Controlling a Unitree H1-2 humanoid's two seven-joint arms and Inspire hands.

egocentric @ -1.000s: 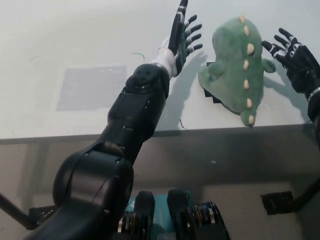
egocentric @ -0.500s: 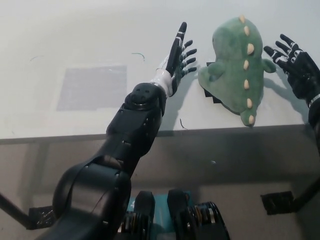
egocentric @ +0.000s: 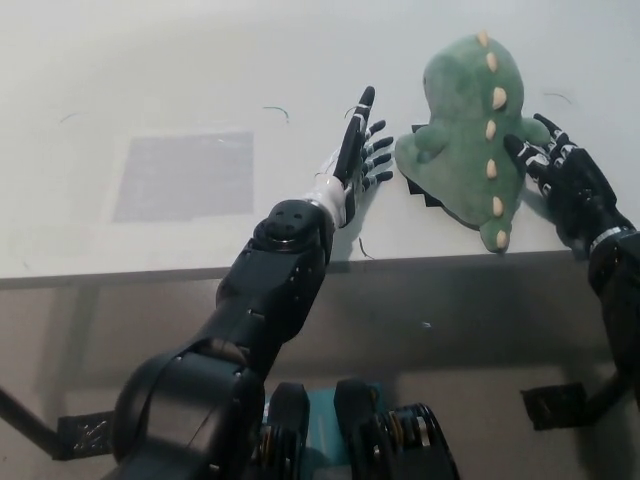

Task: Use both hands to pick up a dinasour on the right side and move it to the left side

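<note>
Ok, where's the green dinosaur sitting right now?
In the head view, the green dinosaur lies on the white table, right of centre near its front edge, between the open left hand and the open right hand.

Left hand [egocentric: 360, 150]: open, fingers spread and extended, pointing far and slightly right, palm facing right. Its arm runs up from near-left, elbow bent, wrist roughly in line with the forearm. Right hand [egocentric: 560, 180]: open, fingers splayed and pointing far-left, palm facing left. Its forearm enters from the near right. The hands face each other, well apart.
</note>
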